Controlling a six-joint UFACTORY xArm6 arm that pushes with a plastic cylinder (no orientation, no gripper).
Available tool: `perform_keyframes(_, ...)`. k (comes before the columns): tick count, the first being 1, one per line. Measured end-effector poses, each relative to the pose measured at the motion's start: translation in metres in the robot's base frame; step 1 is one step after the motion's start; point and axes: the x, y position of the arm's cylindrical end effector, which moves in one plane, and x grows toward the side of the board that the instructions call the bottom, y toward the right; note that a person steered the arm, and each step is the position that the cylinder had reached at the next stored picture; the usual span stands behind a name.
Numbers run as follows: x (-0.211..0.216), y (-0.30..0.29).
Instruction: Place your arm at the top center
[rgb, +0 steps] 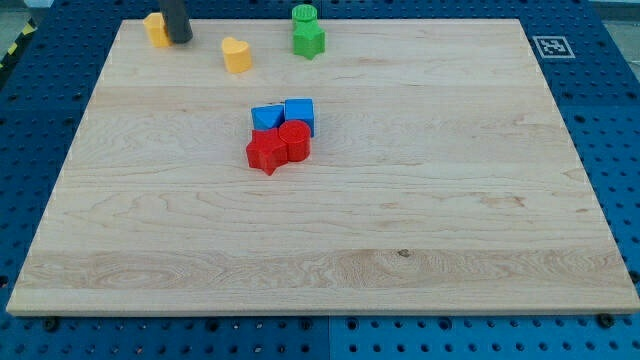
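My tip (179, 39) is the lower end of a dark rod at the view's top left, on the wooden board (450, 200). It stands right beside a yellow block (156, 27), on that block's right. A second yellow block (237, 55) lies to the tip's right. A green round block (304, 15) sits at the top centre edge with a green star-shaped block (309, 40) just below it. In the middle, a blue block (266, 118) and a blue cube (299, 113) touch a red star-shaped block (265, 153) and a red round block (294, 140).
A black-and-white marker tag (551, 46) is at the board's top right corner. The board rests on a blue perforated table (620, 150).
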Motion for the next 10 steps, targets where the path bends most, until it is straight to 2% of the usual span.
perform_keyframes(2,0.015,0.003)
perform_keyframes(4,0.085,0.026)
perform_keyframes(5,0.105,0.076)
perform_keyframes(6,0.106,0.146)
perform_keyframes(8,0.05,0.244)
perform_keyframes(9,0.011,0.256)
perform_keyframes(10,-0.027,0.242)
